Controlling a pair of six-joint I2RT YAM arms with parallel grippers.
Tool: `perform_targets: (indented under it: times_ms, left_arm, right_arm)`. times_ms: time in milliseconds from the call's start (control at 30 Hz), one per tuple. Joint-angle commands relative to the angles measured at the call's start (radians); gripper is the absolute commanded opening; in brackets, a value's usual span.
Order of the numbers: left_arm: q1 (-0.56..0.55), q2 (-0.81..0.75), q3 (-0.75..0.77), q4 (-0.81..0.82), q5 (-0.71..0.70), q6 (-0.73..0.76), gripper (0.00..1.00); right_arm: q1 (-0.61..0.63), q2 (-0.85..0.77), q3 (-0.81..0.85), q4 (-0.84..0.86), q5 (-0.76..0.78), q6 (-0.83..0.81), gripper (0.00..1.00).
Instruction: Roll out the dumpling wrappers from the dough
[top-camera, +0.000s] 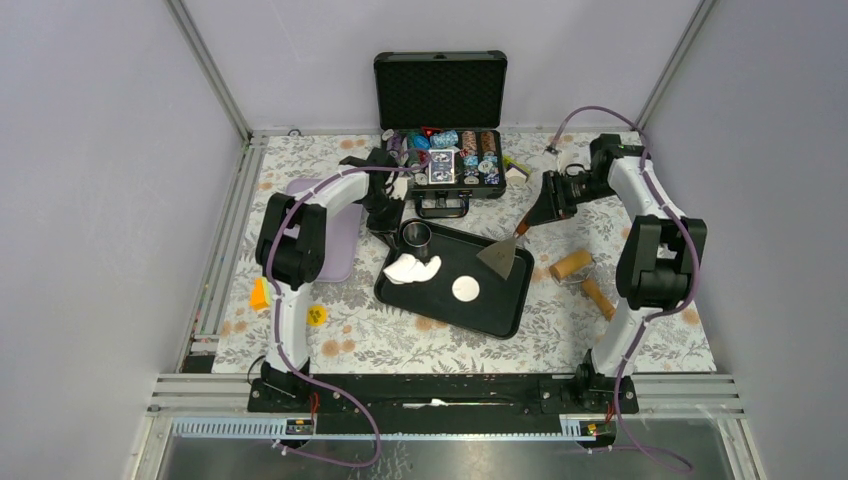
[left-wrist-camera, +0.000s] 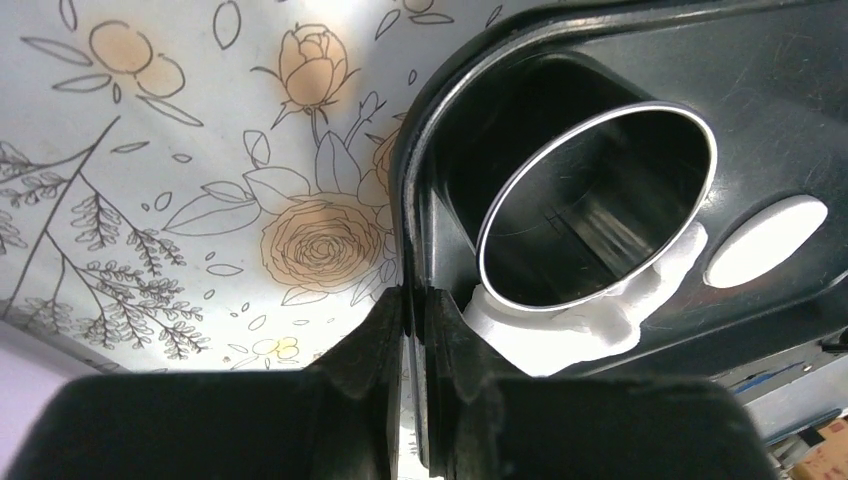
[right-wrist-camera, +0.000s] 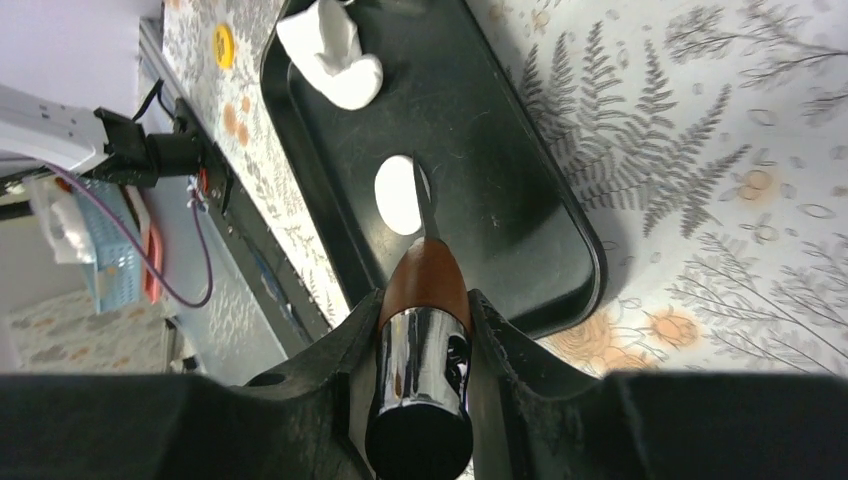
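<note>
While right end effector (right-wrist-camera: 420, 308) pinches scraper (top-camera: 501, 257), left end effector (left-wrist-camera: 415, 305) seemingly clamping tray (left-wrist-camera: 408, 190) rim.

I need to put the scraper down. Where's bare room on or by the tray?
The tray floor right of the wrapper, up to its near-right rim, is bare; so is the cloth between tray and arm bases. Crowded: far-left corner, with ring cutter, dough and left hand; rolling pin lies right of the tray.

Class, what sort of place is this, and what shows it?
Probably a robot test bench staged as a kitchen: two arms bolted to a metal frame, plain walls, and dough on a tray.
</note>
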Motion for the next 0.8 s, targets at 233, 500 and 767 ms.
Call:
perform_targets:
  times_ms: [233, 500, 767]
  left_arm:
    - [-0.001, 0.044, 0.035, 0.053, 0.094, 0.104, 0.00]
    - [-0.002, 0.046, 0.021, 0.069, 0.089, 0.109, 0.00]
    - [-0.004, 0.050, 0.022, 0.070, 0.068, 0.090, 0.00]
  right_arm:
    - [0.123, 0.146, 0.082, -0.038, -0.001, 0.041, 0.00]
    - [0.125, 0.240, 0.168, -0.031, 0.068, 0.082, 0.00]
    - [0.146, 0.273, 0.164, -0.033, 0.085, 0.044, 0.00]
